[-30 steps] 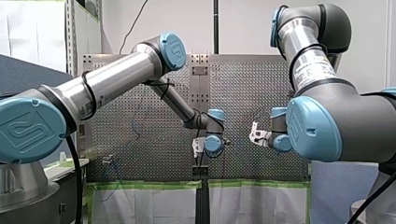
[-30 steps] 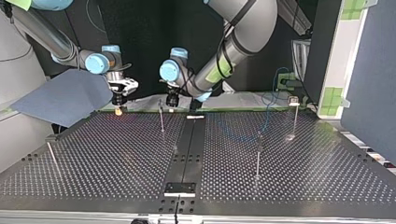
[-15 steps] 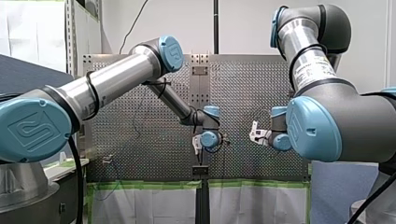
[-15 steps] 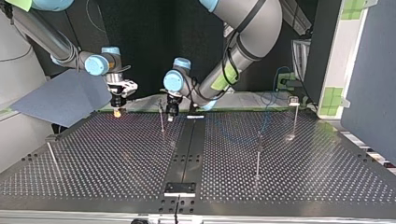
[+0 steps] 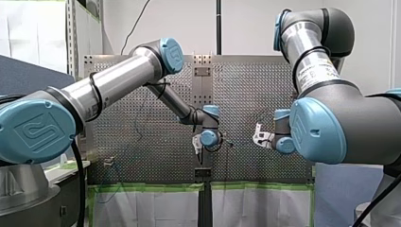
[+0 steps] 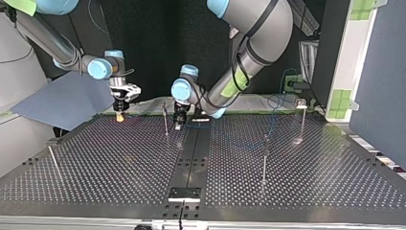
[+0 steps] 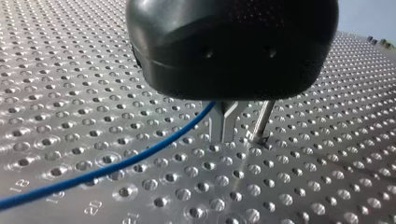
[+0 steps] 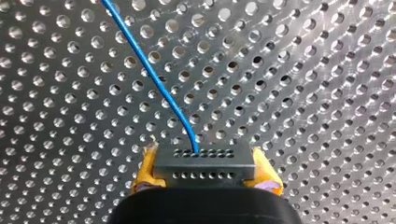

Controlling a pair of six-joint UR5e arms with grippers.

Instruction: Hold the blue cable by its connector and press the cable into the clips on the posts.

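Yellow pads of my right gripper [image 8: 204,161] are shut on the dark connector [image 8: 205,173], held just above the perforated table. The blue cable [image 8: 149,74] leaves the connector's face and runs away over the table. My left gripper [image 7: 223,136] has its metal fingers [image 7: 219,123] pressed together near the blue cable [image 7: 116,165], tips almost on the table, right beside a thin post [image 7: 262,122]. In the top view my left gripper [image 6: 178,120] stands by that post [image 6: 165,120], and my right gripper [image 6: 120,114] hangs near the table's far edge, to the left.
More posts stand on the table [image 6: 119,187]: one right of the middle [image 6: 264,160], one at the far right [image 6: 301,115], one near the left edge [image 6: 52,160]. The cable [image 6: 274,120] loops from a fixture at the far right. A black strip [image 6: 191,158] runs down the middle.
My left gripper has come down and slightly to the right in the top view, ending low beside the post. My right gripper has stayed in place with the connector.
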